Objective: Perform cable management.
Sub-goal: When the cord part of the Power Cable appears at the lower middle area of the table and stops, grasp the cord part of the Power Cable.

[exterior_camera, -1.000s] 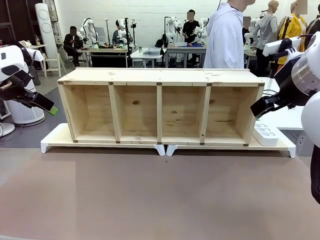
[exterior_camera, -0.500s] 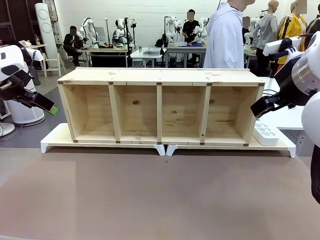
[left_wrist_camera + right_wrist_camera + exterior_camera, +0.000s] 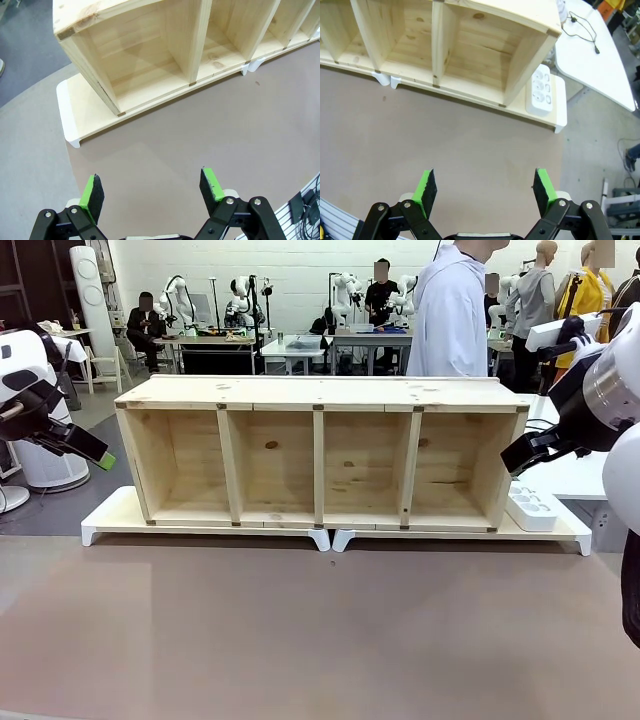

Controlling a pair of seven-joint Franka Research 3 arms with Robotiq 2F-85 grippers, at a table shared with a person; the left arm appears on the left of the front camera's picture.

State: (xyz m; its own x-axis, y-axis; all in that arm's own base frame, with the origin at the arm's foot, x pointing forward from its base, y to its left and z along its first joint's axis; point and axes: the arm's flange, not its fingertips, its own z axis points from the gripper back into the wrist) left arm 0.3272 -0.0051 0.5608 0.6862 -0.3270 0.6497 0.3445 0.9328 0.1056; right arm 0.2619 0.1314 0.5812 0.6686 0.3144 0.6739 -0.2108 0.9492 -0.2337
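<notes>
Released left hand (image 3: pixel 151 187), green pads wide apart and nothing between them, high above the brown surface (image 3: pixel 200 130), close to the left end of a wooden shelf unit (image 3: pixel 150 45) with four open compartments. Same for right hand (image 3: pixel 485 186): fingers spread, empty, over the surface in front of the right end of the shelf unit. Under the shelf unit, two white risers (image 3: pixel 110 520) end to end, meeting near the middle. On the right riser, a white power strip (image 3: pixel 541 90) lying flat, just beside the right outer wall of the shelf unit. Thin black cable (image 3: pixel 574 20) on a white table (image 3: pixel 600 65) behind that right end, well apart from both hands, with shelf unit and power strip standing between. From the right wrist, cable seen as a loose curve with a dark end free on the white top; from the front, just a short black piece past the shelf corner, beside the right arm. Cannot tell whether joined to the power strip. At the far side, a person (image 3: pixel 450 315) in a white coat behind the shelf unit.
</notes>
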